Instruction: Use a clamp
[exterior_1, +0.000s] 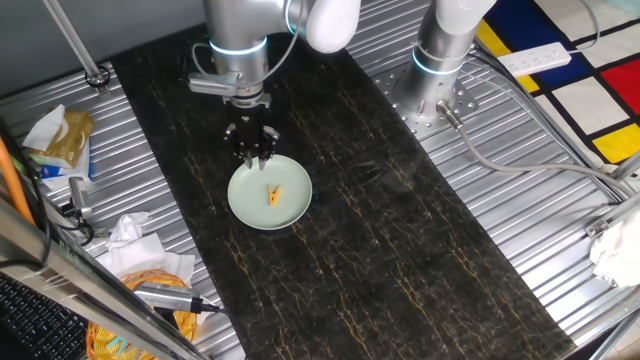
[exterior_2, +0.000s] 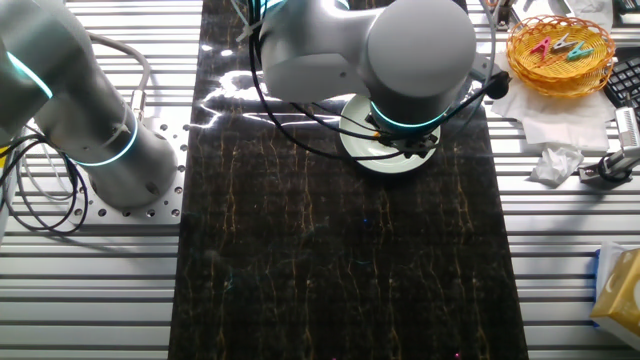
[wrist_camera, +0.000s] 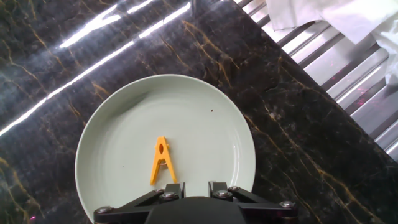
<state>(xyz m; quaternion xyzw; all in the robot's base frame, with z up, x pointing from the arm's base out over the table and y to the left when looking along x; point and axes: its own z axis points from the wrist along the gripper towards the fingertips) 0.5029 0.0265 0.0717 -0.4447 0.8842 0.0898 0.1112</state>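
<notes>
Clamp (wrist_camera: 162, 162) lies on plate (wrist_camera: 118, 130), just ahead of gripper (wrist_camera: 186, 194), w/ plate on the table (wrist_camera: 298, 155).

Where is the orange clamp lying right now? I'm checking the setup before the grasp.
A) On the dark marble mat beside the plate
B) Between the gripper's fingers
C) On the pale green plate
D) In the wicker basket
C: the clamp lies flat on the pale green plate, near its middle, with the gripper hovering above the plate's rim and not touching it.
</notes>
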